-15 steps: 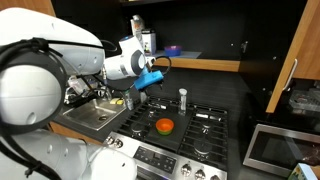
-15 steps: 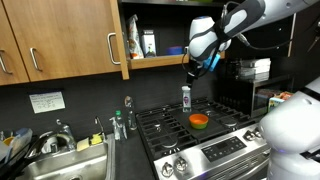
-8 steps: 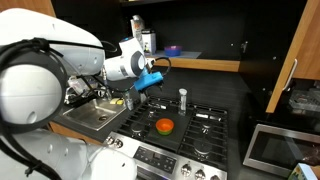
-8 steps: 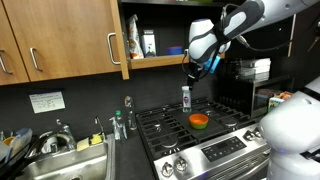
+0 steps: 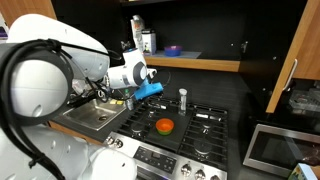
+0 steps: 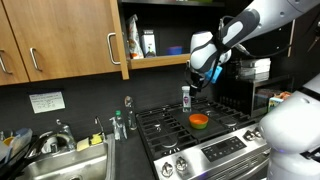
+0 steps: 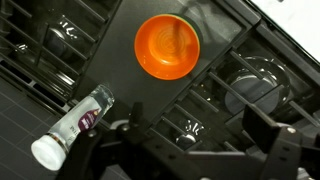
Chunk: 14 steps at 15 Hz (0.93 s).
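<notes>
The bowl (image 7: 167, 46), upper middle of the wrist view, is bright orange inside with a green outer rim. The stove (image 7: 215, 35) around it is glossy black. The bottle (image 7: 72, 125), lower left, is clear with a white cap and a dark label. The end effector (image 5: 152, 90) shows blue, and the cabinets (image 6: 60, 40) are brown wood.

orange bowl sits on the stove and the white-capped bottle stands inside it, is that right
Not quite. The orange bowl does sit on the stove, but the bottle is not inside it. It stands on the flat centre plate beside the bowl, apart from it. The wrist view shows the gap between them.
</notes>
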### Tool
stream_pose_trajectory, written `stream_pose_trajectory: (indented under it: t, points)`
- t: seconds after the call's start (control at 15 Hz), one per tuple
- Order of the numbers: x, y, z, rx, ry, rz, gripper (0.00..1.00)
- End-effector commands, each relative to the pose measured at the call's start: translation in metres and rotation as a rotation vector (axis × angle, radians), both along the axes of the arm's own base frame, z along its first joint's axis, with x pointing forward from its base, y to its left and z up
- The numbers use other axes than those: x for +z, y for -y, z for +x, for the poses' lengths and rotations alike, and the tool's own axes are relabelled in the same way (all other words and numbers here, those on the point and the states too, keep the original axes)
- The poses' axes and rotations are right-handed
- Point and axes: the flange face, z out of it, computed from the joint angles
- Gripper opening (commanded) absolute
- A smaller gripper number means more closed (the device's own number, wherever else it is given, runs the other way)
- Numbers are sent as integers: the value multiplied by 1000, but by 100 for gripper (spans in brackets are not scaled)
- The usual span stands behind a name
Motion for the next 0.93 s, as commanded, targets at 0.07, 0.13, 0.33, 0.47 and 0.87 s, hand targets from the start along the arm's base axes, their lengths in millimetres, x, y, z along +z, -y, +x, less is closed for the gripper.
stream_pose_trajectory:
  t: [0.07,0.13,0.33,0.47,0.87]
  points:
    - [-28,6,5,-73,-23,59,100]
    - [-35,7,8,-94,-36,75,100]
    - [-54,9,15,-144,-72,116,100]
    - [-64,9,22,-172,-71,146,100]
    - [-95,9,42,-222,-90,228,100]
